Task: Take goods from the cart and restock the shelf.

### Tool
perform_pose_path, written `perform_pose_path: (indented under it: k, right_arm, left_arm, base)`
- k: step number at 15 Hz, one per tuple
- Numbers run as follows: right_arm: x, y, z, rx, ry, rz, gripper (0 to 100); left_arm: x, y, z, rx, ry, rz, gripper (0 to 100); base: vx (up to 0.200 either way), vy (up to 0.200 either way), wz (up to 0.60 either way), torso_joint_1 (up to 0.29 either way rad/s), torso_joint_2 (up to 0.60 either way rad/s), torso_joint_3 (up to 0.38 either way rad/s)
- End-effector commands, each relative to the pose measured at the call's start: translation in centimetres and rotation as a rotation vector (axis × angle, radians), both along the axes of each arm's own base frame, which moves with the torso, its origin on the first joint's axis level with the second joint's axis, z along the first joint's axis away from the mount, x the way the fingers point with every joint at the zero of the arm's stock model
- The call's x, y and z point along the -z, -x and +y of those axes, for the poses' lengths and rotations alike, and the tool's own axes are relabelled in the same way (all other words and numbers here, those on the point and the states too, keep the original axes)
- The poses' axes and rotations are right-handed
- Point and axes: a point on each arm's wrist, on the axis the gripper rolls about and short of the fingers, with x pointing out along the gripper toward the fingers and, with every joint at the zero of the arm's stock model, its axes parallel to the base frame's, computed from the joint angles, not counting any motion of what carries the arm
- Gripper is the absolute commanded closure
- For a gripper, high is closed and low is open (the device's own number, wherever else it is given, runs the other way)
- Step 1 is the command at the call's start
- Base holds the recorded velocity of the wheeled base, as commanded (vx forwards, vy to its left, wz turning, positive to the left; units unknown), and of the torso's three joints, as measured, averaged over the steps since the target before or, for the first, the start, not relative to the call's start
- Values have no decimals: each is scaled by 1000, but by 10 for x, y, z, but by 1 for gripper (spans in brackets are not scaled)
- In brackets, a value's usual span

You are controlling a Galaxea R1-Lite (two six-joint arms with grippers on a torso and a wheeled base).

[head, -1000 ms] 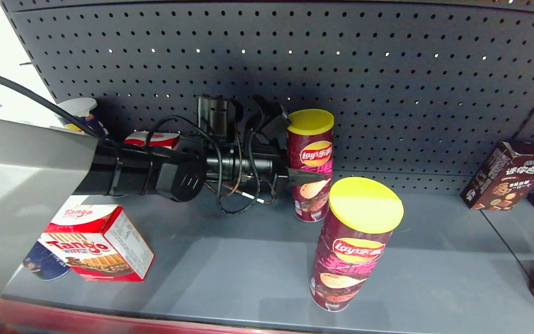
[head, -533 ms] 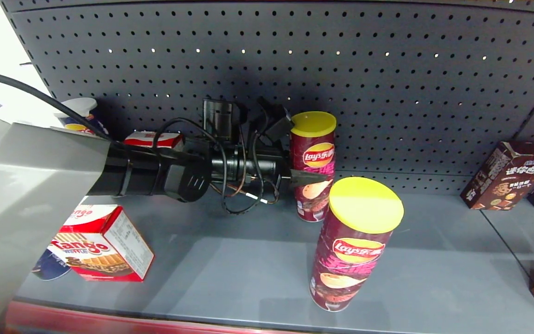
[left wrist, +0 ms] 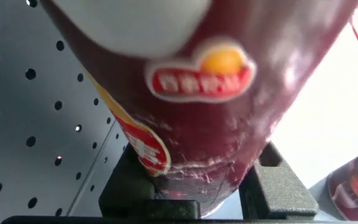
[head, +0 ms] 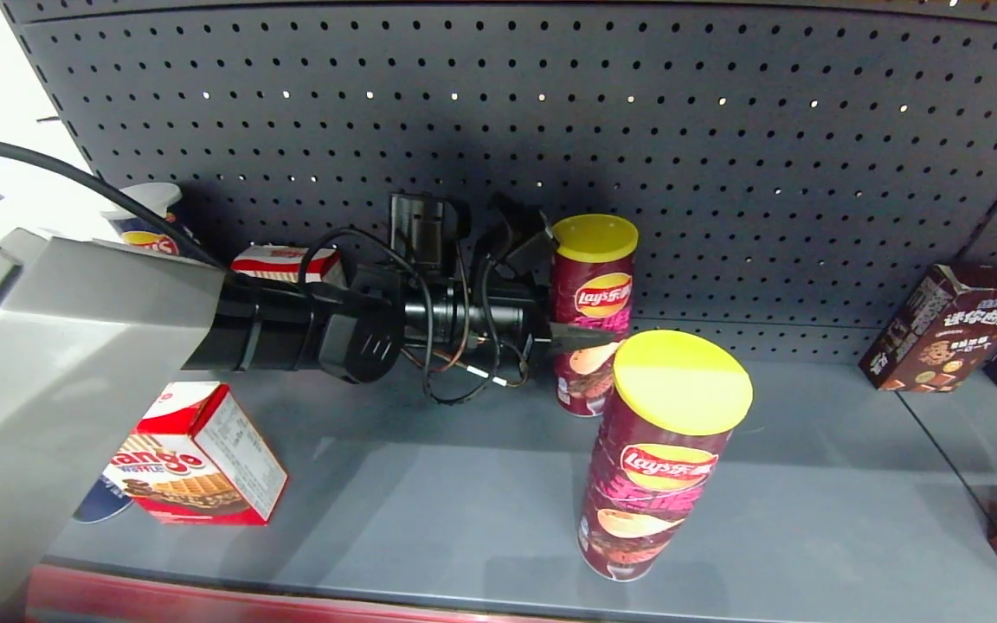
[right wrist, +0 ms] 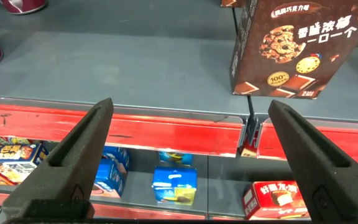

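A dark red chip can (head: 602,294) with a yellow lid stands upright near the pegboard at the back of the grey shelf (head: 429,502). My left gripper (head: 589,336) comes in from the left and is partly open around the can's middle. In the left wrist view the same chip can (left wrist: 229,93) sits between the dark fingers (left wrist: 278,186). I cannot tell whether its base touches the shelf. A second, matching chip can (head: 663,450) stands free, closer to the front and a little to the right. My right gripper (right wrist: 191,155) hangs open in front of the shelf's red front edge (right wrist: 166,127), holding nothing.
A red wafer box (head: 196,467) lies at the front left, with a smaller red-and-white box (head: 286,260) and a chip can (head: 148,216) behind it. Brown cookie boxes (head: 948,329) stand at the right. Bare shelf floor (head: 836,484) lies between the front can and those boxes.
My left arm has moved to the right and slightly down, carrying the gripped can with it. The front can and the boxes have stayed put.
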Motion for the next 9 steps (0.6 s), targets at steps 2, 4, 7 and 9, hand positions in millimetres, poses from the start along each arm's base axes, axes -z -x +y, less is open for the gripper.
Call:
perform_pose_path:
  k: [2, 4, 7, 9]
  right_arm:
    - [0, 0, 0, 1, 0, 1, 0]
    - [0, 0, 0, 1, 0, 1, 0]
    - [0, 0, 0, -1, 0, 2, 0]
    - [0, 0, 0, -1, 0, 1, 0]
  left_arm:
    - [4, 2, -5, 0, -10, 6, 0]
    - [5, 3, -7, -49, -25, 1, 0]
    - [5, 14, -4, -109, -54, -23, 0]
    - [6, 26, 3, -155, -86, -23, 0]
  base:
    - [0, 0, 0, 0, 0, 0]
    - [0, 0, 0, 0, 0, 0]
    - [0, 0, 0, 0, 0, 0]
    - [0, 0, 0, 0, 0, 0]
